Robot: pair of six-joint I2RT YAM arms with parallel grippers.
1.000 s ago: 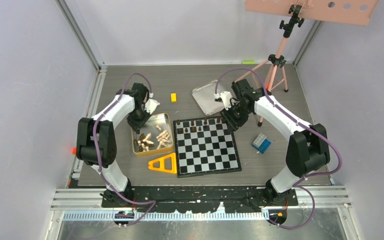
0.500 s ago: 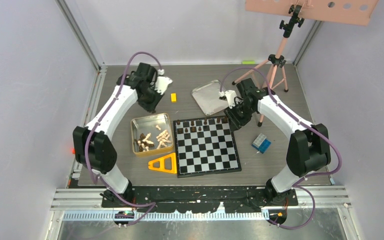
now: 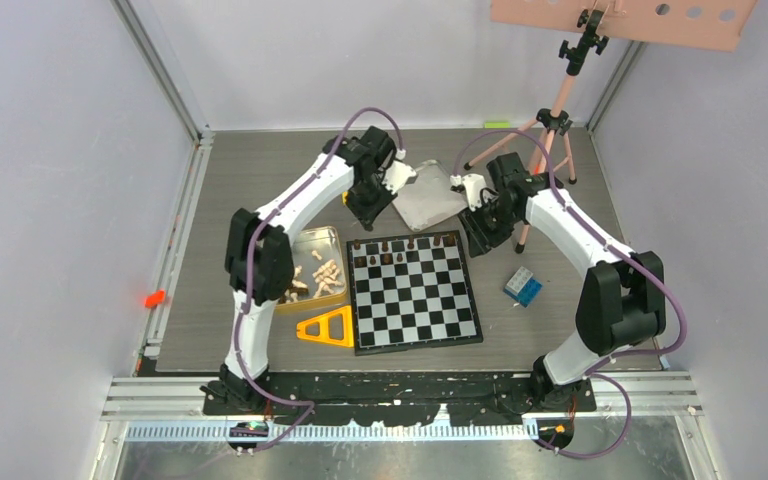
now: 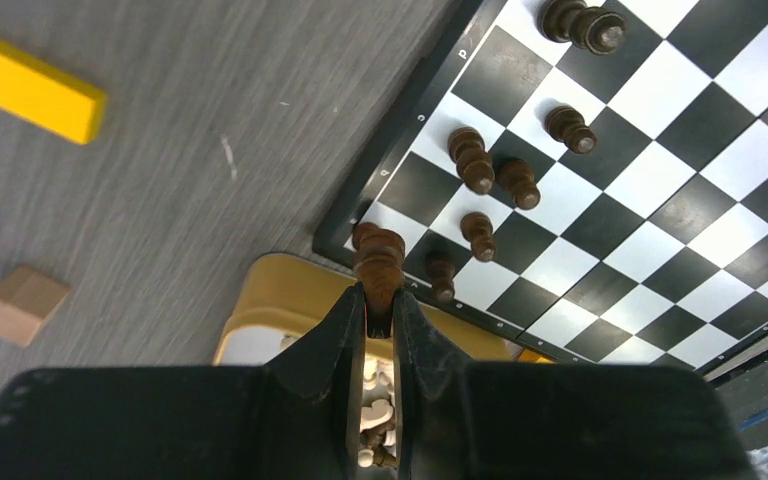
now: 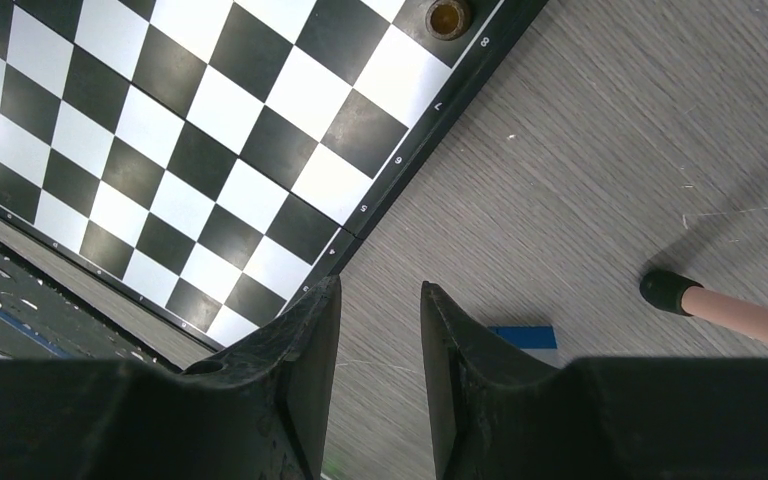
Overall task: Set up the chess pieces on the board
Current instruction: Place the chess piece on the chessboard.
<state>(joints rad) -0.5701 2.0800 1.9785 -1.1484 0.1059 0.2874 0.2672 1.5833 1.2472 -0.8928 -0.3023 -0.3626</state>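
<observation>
The black-and-white board (image 3: 415, 290) lies mid-table. Several dark brown chess pieces (image 3: 400, 258) stand along its far rows. My left gripper (image 3: 368, 212) hangs over the board's far left corner. It is shut on a dark brown piece (image 4: 380, 265), held above the board's corner (image 4: 400, 130) beside several standing dark pieces (image 4: 470, 160). Pale and dark pieces lie in the gold tin (image 3: 310, 268). My right gripper (image 3: 478, 240) is open and empty beside the board's far right edge (image 5: 400, 165); one dark piece (image 5: 448, 15) stands at that corner.
A silver tin lid (image 3: 430, 200) lies behind the board between the two grippers. A yellow block (image 4: 32, 88) and a brown cube (image 4: 18, 305) lie on the table. An orange triangle (image 3: 327, 328), a blue block (image 3: 523, 286) and a tripod (image 3: 550, 120) stand around the board.
My left arm has swung from over the gold tin, back and to the right, to the board's far left corner. My right gripper has shifted a little right, off the board's corner.
</observation>
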